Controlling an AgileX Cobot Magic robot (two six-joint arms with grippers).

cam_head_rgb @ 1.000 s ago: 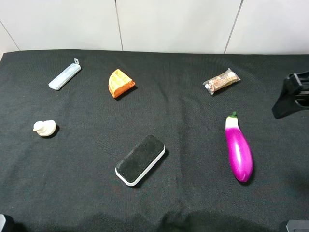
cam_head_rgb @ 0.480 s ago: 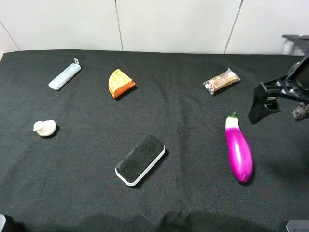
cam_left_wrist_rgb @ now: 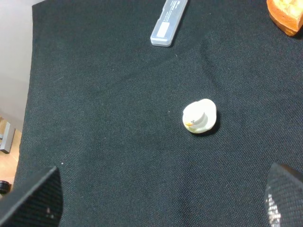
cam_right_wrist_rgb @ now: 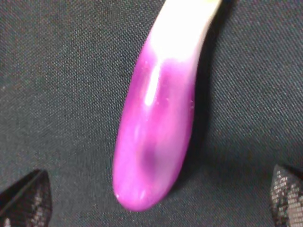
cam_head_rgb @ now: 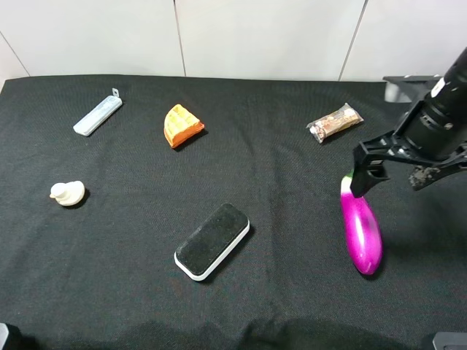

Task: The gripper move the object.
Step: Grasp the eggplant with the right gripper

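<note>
The magenta-purple eggplant (cam_head_rgb: pixel 361 230) lies on the black cloth at the right, with its green stem pointing away from the front edge. My right gripper (cam_head_rgb: pixel 394 175) hangs open just above its stem end, one finger (cam_head_rgb: pixel 363 175) over the stem and the other to the right. In the right wrist view the eggplant (cam_right_wrist_rgb: pixel 156 127) lies lengthwise between the spread fingertips of the right gripper (cam_right_wrist_rgb: pixel 155 196), untouched. My left gripper (cam_left_wrist_rgb: pixel 158 198) is open and empty over bare cloth near the white duck.
A black-and-white eraser (cam_head_rgb: pixel 212 241) lies at front centre. An orange wedge (cam_head_rgb: pixel 182 125), a blue-grey case (cam_head_rgb: pixel 97 117) and a snack packet (cam_head_rgb: pixel 335 122) lie toward the back. A white duck (cam_head_rgb: pixel 67 193) sits at the left, also seen in the left wrist view (cam_left_wrist_rgb: pixel 200 116).
My right arm has swung in from the right edge, leftward, and now hangs over the eggplant's stem end. The eggplant and the other objects have not moved.
</note>
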